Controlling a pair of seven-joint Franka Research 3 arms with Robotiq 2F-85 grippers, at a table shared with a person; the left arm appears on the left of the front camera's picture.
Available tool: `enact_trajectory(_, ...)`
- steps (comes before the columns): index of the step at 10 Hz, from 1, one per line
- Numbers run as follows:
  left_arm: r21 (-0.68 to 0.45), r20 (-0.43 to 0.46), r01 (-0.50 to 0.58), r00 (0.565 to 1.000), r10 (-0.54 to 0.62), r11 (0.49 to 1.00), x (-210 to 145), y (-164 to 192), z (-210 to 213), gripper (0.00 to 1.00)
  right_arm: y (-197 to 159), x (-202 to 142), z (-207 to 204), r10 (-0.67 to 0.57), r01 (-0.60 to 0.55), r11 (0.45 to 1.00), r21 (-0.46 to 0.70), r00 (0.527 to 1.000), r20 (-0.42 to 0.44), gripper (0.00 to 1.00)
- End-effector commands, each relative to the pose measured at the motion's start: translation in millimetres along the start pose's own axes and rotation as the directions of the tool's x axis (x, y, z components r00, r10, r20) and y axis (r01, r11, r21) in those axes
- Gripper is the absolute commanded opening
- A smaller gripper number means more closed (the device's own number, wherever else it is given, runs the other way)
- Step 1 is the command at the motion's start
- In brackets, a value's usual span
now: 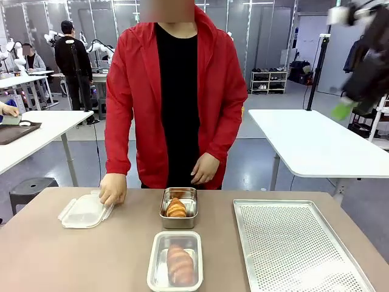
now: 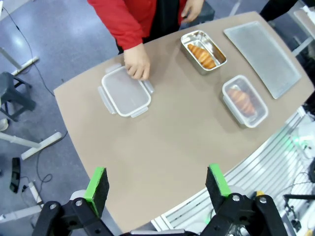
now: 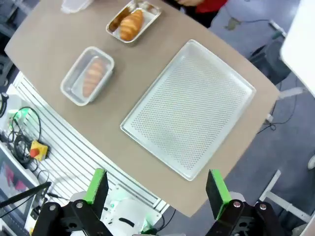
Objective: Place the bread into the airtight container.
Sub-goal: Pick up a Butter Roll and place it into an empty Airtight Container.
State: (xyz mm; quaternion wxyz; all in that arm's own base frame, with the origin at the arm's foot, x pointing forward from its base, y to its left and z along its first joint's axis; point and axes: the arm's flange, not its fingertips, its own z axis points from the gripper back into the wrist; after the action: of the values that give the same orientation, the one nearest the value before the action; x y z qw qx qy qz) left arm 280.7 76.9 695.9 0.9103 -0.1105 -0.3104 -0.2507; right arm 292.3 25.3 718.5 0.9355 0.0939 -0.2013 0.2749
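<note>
Both claws hang high above the worktop point(image 1: 91, 255), the left claw point(image 2: 156, 189) and right claw point(image 3: 156, 189) each spread apart and empty. One bread point(image 1: 180, 264) lies in the lidded airtight container point(image 1: 175, 261) at the near edge. Just beyond it is a steel tin point(image 1: 179, 207); to its right, a bare perforated tray point(image 1: 298, 249).

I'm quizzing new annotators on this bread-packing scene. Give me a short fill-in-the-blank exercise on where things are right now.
1. The open metal container holds one piece of ____.
2. The person's hand rests on the loose clear ____, which lies on the table apart from both containers.
3. The container nearest the robot has its lid ____, with bread showing through it.
4. The perforated tray carries ____ pieces of bread.

Missing words: bread; lid; on; no
</note>
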Motion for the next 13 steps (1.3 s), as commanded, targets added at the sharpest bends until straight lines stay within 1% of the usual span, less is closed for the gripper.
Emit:
enact_trajectory(1,-0.004,0.002,0.006,1.0,-0.006,1.0,2,0,1,1.0,-19,-38,3,-0.073,0.075,0.997,-0.028,0.995,0.073,1.0)
enact_trajectory(2,-0.004,0.002,0.006,1.0,-0.006,1.0,2,0,1,1.0,-27,-52,3,-0.079,0.081,0.996,-0.022,0.992,0.093,1.0)
enact_trajectory(3,-0.004,0.002,0.006,1.0,-0.006,1.0,2,0,1,1.0,-34,-57,-2,-0.088,0.09,0.996,-0.02,0.992,0.091,1.0)
enact_trajectory(4,-0.004,0.002,0.006,1.0,-0.006,1.0,2,0,1,1.0,-41,-57,-13,-0.115,0.119,0.991,-0.058,0.99,0.076,1.0)
enact_trajectory(5,-0.004,0.002,0.006,1.0,-0.006,1.0,2,0,1,1.0,-31,-56,18,-0.105,0.106,0.994,-0.009,0.991,0.083,1.0)
enact_trajectory(13,-0.004,0.002,0.006,1.0,-0.006,1.0,2,0,1,1.0,-31,-56,18,-0.105,0.106,0.994,-0.009,0.991,0.083,1.0)
